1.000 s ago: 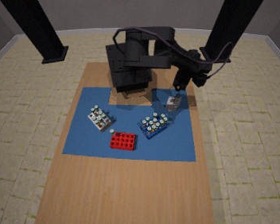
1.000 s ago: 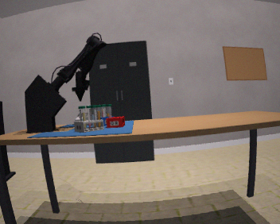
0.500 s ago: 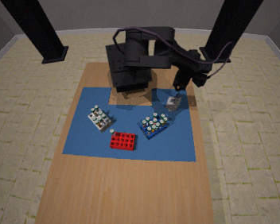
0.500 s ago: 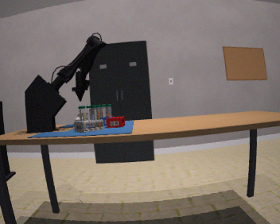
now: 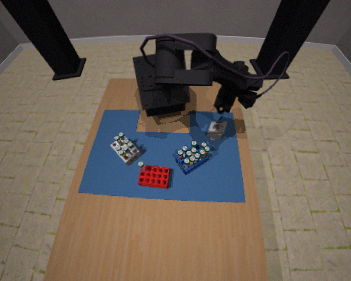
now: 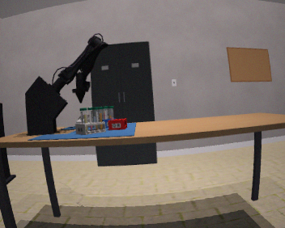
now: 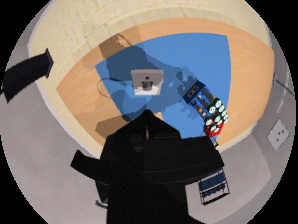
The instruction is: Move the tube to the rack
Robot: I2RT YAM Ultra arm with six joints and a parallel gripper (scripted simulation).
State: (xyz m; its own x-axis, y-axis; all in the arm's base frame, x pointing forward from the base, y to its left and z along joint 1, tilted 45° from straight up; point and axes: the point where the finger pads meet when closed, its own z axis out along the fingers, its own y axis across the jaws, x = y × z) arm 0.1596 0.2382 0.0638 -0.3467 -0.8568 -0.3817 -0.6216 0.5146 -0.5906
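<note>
gripper [image 5: 222, 108] hanging above the done button box [image 5: 216, 128], fingers pinched together on nothing
blue rack [image 5: 192, 160], white rack [image 5: 124, 148], red rack [image 5: 154, 176] on the mat [image 5: 113, 179].

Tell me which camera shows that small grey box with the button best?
The wrist view: the grey box sits near the middle, seen from above, just ahead of the shut jaws. The top view shows it small, shaded by the arm. In the exterior view I cannot pick it out behind the racks.

Rack QR [image 5: 154, 176] stands on the mat [image 5: 222, 189] between racks RB [image 5: 124, 147] and RA [image 5: 192, 157].
</note>
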